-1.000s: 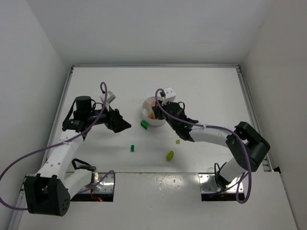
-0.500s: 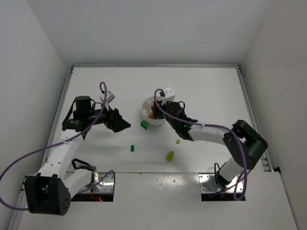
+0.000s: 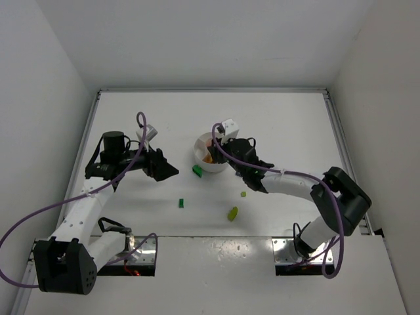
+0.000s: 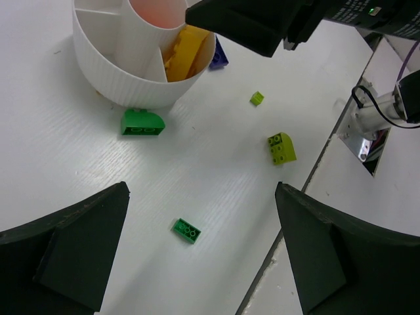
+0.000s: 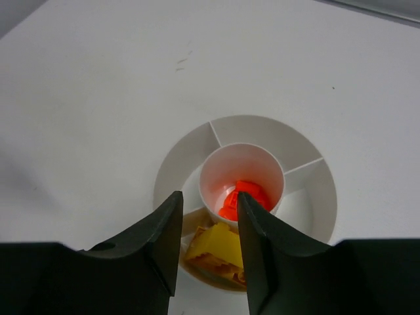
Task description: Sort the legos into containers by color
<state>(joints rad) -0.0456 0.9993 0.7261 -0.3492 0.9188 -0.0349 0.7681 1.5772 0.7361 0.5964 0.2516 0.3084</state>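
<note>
Red-orange brick (image 5: 241,200) in the well (image 5: 220,167) shows only past half-parted right jaws; left jaws wide.

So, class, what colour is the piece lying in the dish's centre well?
Red-orange; the piece shows best in the right wrist view.

Tiny white print (image 4: 357,10), right arm (image 4: 400,20), unreadable

Robotics lab test cell — a white table (image 3: 275,118) boxed in by white walls (image 3: 197,39) on the left, right and far sides, two arms (image 3: 289,185) (purple cables (image 3: 41,213) looping loose) bolted to metal plates (image 3: 285,259) at the near edge.
</note>
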